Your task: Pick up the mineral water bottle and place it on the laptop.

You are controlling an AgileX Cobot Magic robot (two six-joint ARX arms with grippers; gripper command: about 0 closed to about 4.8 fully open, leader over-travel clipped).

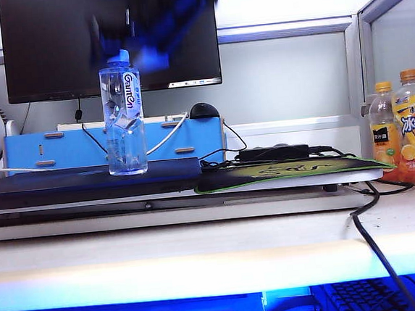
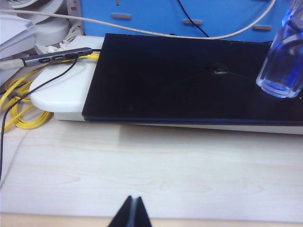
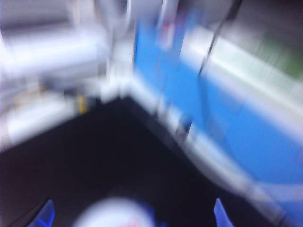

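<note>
The left gripper [image 2: 132, 213] is sitting low over the desk, fingers pinched together, idle. The bottle [image 1: 122, 115] is standing upright on the laptop [image 1: 86, 182], apparently placed. The right gripper [image 3: 130, 215] is hanging blurred above its cap, fingers spread wide.

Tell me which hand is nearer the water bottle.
Right. The right hand is open just above the water bottle; the left hand, shut, sits back over the desk.
</note>
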